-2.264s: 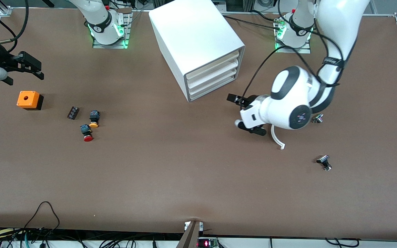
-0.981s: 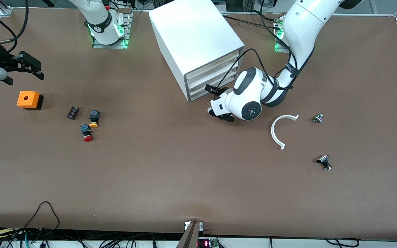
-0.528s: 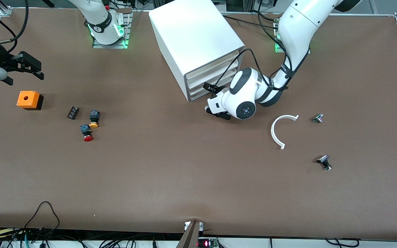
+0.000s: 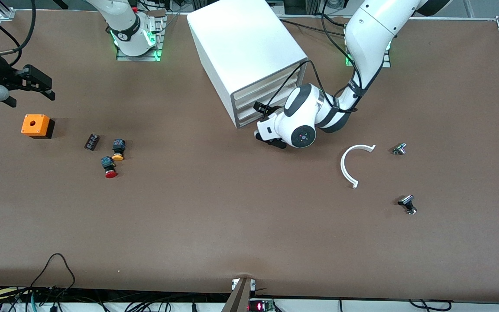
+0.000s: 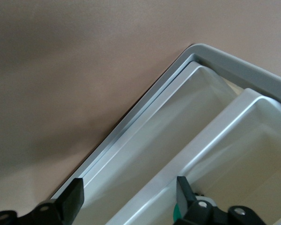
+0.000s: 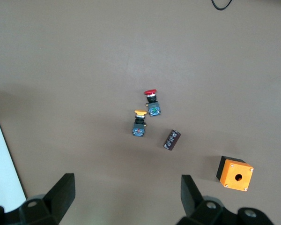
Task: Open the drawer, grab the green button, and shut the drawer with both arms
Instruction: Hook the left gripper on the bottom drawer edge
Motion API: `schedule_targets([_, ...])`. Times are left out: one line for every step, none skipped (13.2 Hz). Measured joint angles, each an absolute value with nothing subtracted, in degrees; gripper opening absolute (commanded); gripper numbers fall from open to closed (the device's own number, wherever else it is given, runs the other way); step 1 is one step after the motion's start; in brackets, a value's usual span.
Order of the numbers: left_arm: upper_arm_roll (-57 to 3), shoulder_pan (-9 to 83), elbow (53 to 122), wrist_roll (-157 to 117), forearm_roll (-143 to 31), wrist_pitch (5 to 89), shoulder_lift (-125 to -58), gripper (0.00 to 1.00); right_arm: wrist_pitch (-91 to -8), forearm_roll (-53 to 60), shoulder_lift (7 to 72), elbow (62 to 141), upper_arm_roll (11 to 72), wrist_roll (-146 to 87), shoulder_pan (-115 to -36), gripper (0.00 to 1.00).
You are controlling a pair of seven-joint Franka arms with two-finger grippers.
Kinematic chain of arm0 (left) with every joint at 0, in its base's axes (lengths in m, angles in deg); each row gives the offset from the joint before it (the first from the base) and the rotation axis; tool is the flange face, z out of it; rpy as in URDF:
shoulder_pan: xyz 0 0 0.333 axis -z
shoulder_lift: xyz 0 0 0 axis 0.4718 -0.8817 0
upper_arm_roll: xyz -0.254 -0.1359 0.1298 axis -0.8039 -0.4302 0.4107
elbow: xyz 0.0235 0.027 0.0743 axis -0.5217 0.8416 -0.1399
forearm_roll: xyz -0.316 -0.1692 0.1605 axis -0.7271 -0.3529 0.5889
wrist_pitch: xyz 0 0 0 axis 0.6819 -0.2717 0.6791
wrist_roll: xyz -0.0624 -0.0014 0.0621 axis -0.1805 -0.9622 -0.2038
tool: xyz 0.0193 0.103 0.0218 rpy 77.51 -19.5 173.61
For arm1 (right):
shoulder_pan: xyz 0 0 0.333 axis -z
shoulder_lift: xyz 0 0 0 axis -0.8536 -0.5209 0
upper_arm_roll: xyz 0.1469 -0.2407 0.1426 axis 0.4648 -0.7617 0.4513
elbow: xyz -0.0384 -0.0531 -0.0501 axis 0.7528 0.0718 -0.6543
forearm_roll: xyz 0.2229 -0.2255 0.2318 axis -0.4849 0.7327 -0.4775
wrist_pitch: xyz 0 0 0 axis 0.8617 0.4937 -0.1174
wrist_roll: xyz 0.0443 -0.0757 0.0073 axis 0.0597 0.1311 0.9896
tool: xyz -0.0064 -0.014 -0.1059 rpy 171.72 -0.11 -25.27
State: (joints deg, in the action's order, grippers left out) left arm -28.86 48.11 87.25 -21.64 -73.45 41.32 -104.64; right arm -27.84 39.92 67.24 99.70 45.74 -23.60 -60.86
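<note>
The white four-drawer cabinet (image 4: 241, 47) stands at the robots' edge of the table, its drawers all shut. The bottom drawer (image 4: 246, 120) shows in the left wrist view (image 5: 154, 145) with its flared lip. My left gripper (image 4: 263, 124) is open right in front of the cabinet, low at the table. In the left wrist view (image 5: 128, 199) its fingers stand either side of the bottom drawer's lip; I cannot tell if they touch it. The green button is mostly hidden. My right gripper (image 4: 41, 84) waits open and empty, high over the right arm's end of the table, and also shows in its wrist view (image 6: 126, 194).
An orange box (image 4: 37, 125), a small black block (image 4: 92, 142), a yellow-capped button (image 4: 118, 149) and a red-capped button (image 4: 109, 167) lie toward the right arm's end. A white curved piece (image 4: 347, 176) and two small metal parts (image 4: 400, 149) (image 4: 407, 204) lie toward the left arm's end.
My left arm has swung from over the curved white piece to the cabinet's front, bringing its open gripper up to the lower drawers. The right arm has not moved.
</note>
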Motion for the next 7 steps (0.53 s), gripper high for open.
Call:
schedule_targets([-29.02, 48.20, 87.19, -21.64, -73.69, 41.33, -104.72, 0.31, -27.84, 39.92, 67.24, 99.69, 45.74, -23.60, -60.86, 1.00])
schedule_targets([-29.18, 48.21, 86.91, -21.64, -74.15, 41.32, -104.63, 0.21, -27.85, 39.92, 67.24, 99.69, 45.74, -23.60, -60.86, 1.00])
schedule_targets([-29.32, 48.23, 86.68, -21.64, -74.34, 41.28, -104.55, 0.14, -27.85, 39.92, 67.24, 99.70, 45.73, -23.60, -60.86, 1.00])
schedule_targets([-29.41, 48.24, 86.47, -21.83, -74.39, 41.14, -104.47, 0.09, -27.86, 39.92, 67.24, 99.69, 45.74, -23.60, -60.86, 0.99])
schedule_targets([-29.38, 48.19, 86.39, -22.48, -74.39, 40.85, -104.37, 0.09, -27.86, 39.92, 67.24, 99.69, 45.73, -23.60, -60.86, 1.00])
schedule_targets([-29.37, 48.19, 86.40, -22.69, -74.39, 40.83, -104.41, 0.09, -27.86, 39.92, 67.24, 99.69, 45.73, -23.60, -60.86, 1.00])
schedule_targets([-29.36, 48.17, 86.38, -22.93, -74.39, 40.83, -104.40, 0.09, -27.89, 39.92, 67.24, 99.70, 45.73, -23.60, -60.86, 1.00])
